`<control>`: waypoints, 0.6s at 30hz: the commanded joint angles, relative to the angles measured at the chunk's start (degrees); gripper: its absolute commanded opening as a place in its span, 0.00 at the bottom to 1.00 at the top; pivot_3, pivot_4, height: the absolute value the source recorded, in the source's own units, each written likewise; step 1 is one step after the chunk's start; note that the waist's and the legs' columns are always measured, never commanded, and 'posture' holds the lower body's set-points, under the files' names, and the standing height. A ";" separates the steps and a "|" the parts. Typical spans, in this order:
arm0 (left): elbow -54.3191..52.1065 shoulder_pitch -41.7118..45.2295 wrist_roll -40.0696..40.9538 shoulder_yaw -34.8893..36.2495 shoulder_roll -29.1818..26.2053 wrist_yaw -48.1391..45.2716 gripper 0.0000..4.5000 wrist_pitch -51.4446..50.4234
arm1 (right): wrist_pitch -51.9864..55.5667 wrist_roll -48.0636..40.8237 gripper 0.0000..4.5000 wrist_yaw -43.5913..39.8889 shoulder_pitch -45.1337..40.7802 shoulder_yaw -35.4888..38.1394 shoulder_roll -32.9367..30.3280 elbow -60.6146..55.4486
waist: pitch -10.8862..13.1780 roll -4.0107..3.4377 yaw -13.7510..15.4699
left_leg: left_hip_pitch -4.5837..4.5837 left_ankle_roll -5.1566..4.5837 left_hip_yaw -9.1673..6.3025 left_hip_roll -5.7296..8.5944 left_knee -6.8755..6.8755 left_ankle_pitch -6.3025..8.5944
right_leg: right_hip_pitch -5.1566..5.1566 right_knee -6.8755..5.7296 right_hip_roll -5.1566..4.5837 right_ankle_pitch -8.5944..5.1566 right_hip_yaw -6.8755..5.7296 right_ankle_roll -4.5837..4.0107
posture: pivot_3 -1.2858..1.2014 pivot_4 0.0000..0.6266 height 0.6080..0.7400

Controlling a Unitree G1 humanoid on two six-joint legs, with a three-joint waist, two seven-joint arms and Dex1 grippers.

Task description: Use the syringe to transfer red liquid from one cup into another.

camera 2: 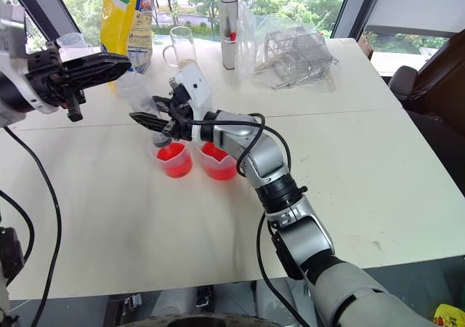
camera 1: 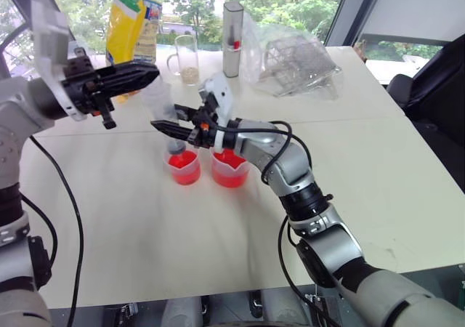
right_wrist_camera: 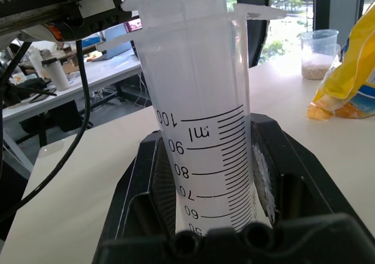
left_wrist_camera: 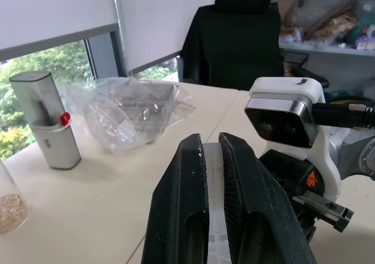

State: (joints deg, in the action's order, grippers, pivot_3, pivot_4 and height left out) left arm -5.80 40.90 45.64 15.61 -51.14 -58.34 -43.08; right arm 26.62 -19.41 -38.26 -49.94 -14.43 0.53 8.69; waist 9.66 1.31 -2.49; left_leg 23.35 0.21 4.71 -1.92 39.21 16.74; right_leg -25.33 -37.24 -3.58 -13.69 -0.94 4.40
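At the far left stands 1 yellow bag (camera 1: 131, 14) with blue print that cannot be read. The left gripper (camera 1: 149, 73) reaches in level from the left, its 2 black fingers (left_wrist_camera: 179, 211) pressed on the white plunger top of the syringe (camera 2: 145, 98). The syringe stands upright over the cups, its clear barrel printed with a black scale: "100 ml", then 90, 80, 70, 60, 50 going down. Lower on that barrel, the right gripper (camera 1: 166, 127) comes in from the right, jaws clamped around it.

Directly under the syringe sits the smaller beaker (camera 1: 184, 167), and close to it on the right is the larger beaker (camera 1: 230, 168); that makes 2 beakers, both holding red liquid (camera 1: 229, 159). Whether the syringe tip touches the liquid cannot be told.

Farther back stand 1 glass mug (camera 1: 187, 58) with pale grains at its bottom, 1 tall grey canister (camera 1: 232, 40) bearing a red mark, and to the right 1 clear plastic bag (camera 1: 298, 65) wrapped around a wire rack. All rest on the white table (camera 1: 363, 167).
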 commanded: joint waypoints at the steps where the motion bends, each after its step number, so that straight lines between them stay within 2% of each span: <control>1: -0.39 0.31 0.28 -3.21 0.43 -0.66 0.00 -2.67 | -3.56 -1.68 0.32 1.72 -1.99 4.62 0.79 -6.52 | 0.00 0.00 0.02 | 0.00 0.00 0.00 0.00 0.00 0.00 | 0.00 0.00 0.00 0.00 0.00 0.00 | 0.52 0.24 1.00; 5: 1.05 2.63 1.24 -2.05 0.77 0.32 0.00 -4.20 | -3.40 -1.37 0.32 1.48 -0.67 3.69 0.88 -6.75 | 0.00 0.00 0.03 | 0.00 0.00 0.00 0.00 0.00 0.00 | 0.00 0.00 0.00 0.00 0.00 0.00 | 0.52 0.24 1.00; 8: 1.62 3.60 1.85 -1.44 0.59 0.32 0.28 -5.05 | -2.93 -1.38 0.32 1.38 0.23 3.07 1.09 -7.27 | 0.00 0.00 0.01 | 0.00 0.00 0.00 0.00 0.00 0.00 | 0.00 0.01 0.00 0.00 0.00 0.00 | 0.52 0.24 1.00; 14: 5.70 7.71 3.37 1.82 0.71 2.53 0.96 -5.70 | -2.11 -1.32 0.32 1.46 2.15 2.40 2.01 -7.19 | 0.00 0.01 -0.02 | 0.00 0.00 -0.01 -0.01 -0.01 0.00 | -0.02 0.00 0.04 0.00 -0.01 0.00 | 0.52 0.24 1.00; 15: 6.30 8.28 3.68 2.25 0.45 2.51 1.00 -5.87 | -2.10 -1.23 0.32 1.44 2.43 2.28 2.07 -7.12 | 0.00 0.01 -0.01 | 0.00 0.00 -0.02 -0.01 -0.01 0.00 | -0.02 0.00 0.04 0.00 -0.02 0.00 | 0.52 0.24 1.00; 18: 6.40 8.28 3.71 2.68 -1.12 1.12 1.00 -6.03 | -2.01 -0.95 0.32 1.46 3.20 1.98 2.14 -7.24 | 0.00 0.01 -0.08 | 0.00 0.00 0.00 0.00 -0.01 0.00 | -0.01 0.01 0.02 0.00 -0.01 0.00 | 0.52 0.24 1.00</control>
State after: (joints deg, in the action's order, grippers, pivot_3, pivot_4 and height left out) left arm 1.29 48.42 48.46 16.15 -50.96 -56.41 -49.29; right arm 25.58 -19.75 -36.86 -46.32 -12.82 2.04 4.00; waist 9.66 1.32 -2.57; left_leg 23.36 0.21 4.71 -1.92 39.19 16.74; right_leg -25.34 -37.23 -3.56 -13.69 -0.94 4.40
